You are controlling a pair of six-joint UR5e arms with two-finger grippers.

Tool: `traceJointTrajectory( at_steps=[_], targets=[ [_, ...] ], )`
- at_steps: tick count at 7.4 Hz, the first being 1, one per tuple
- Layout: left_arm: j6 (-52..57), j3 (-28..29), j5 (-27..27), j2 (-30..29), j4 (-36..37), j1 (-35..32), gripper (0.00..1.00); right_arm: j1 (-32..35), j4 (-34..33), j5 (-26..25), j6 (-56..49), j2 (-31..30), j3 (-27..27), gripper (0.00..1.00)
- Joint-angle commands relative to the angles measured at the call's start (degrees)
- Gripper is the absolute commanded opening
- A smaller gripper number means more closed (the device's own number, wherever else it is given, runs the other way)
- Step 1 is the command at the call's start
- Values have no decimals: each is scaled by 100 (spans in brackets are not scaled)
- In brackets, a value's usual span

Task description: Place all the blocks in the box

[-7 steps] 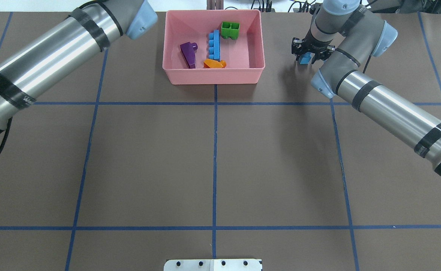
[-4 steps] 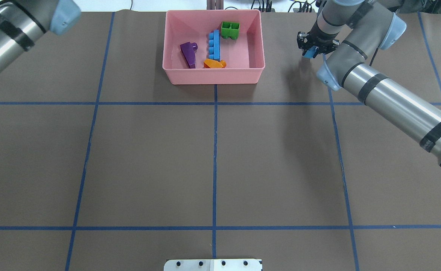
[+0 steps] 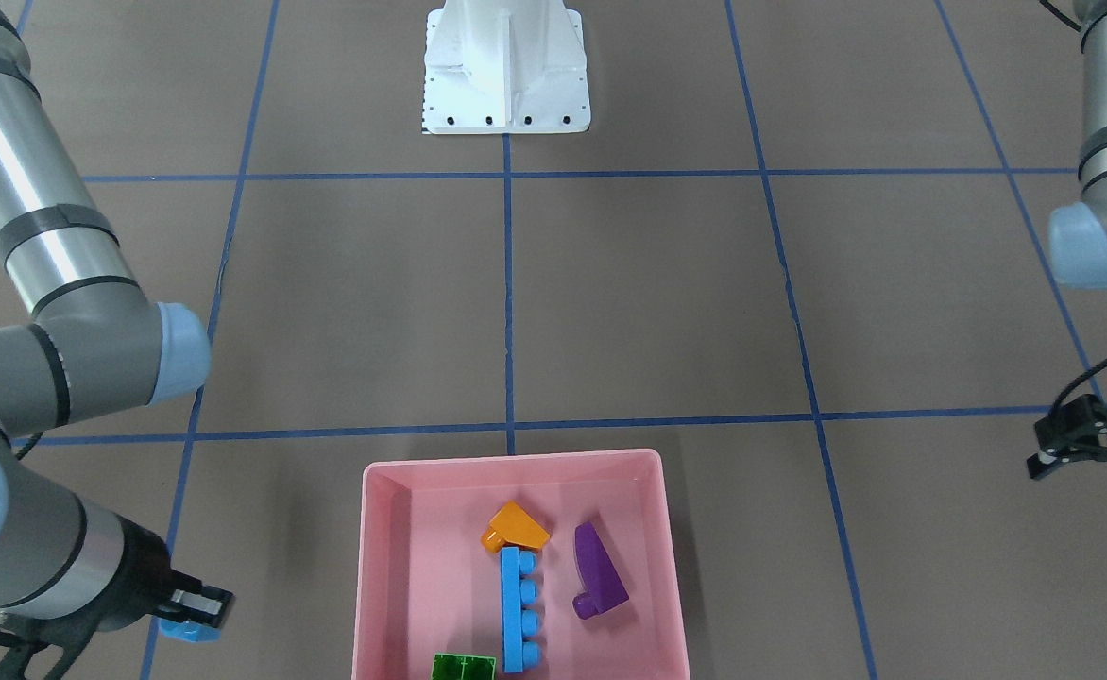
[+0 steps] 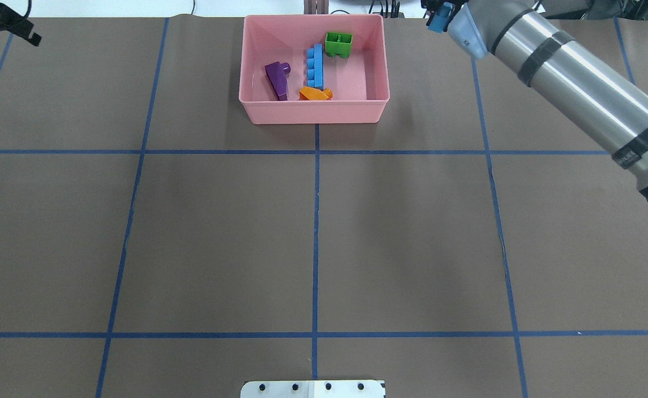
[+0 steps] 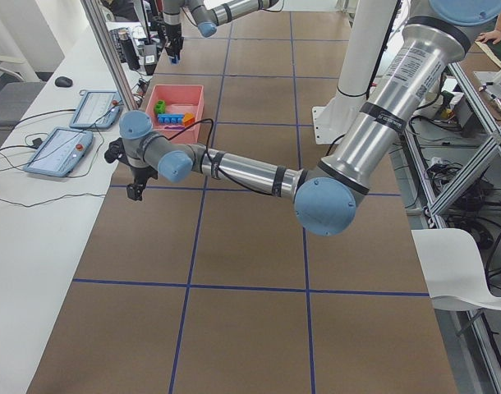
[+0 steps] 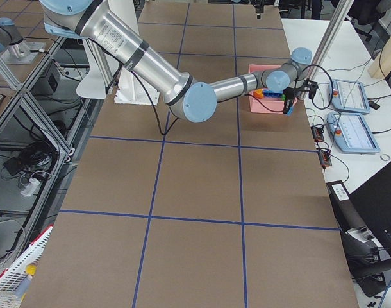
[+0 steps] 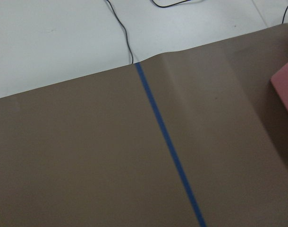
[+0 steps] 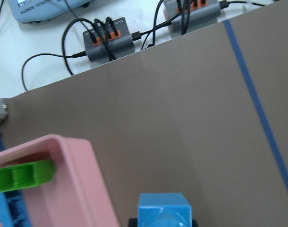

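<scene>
Right tool clamps small light-blue 1-stud brick, held high beside pink box, prob. to clear its wall. 4 other bricks lie inside. Left tool spread, empty, well apart.

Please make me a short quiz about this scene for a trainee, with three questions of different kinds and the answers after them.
1. How many blocks lie inside the box?
2. True or false: the small light-blue block in the right claw hangs beside the box, over the table, not over the box.
3. Which block lies closest to the green block in the box? A: orange block. B: purple block. C: long light-blue block.

Key: 1. Four. 2. True. 3. C.
</scene>
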Motion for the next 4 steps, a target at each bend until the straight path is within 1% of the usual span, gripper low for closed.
traceJointTrajectory(
  at_steps=[1, 2, 3, 4],
  targets=[
    [768, -123, 6, 517, 376, -454, 100, -585, 1, -433, 1307, 553, -22, 0],
    [812, -525, -3, 771, 838, -482, 100, -849, 386, -749, 1773, 642, -179, 0],
    [821, -1129, -3, 1235, 1078, -464, 100, -1087, 999, -1092, 2169, 729, -607, 0],
    [821, -1692, -29, 1770, 1150, -447, 100, -1150, 1249, -1130, 2286, 783, -812, 0]
  ],
)
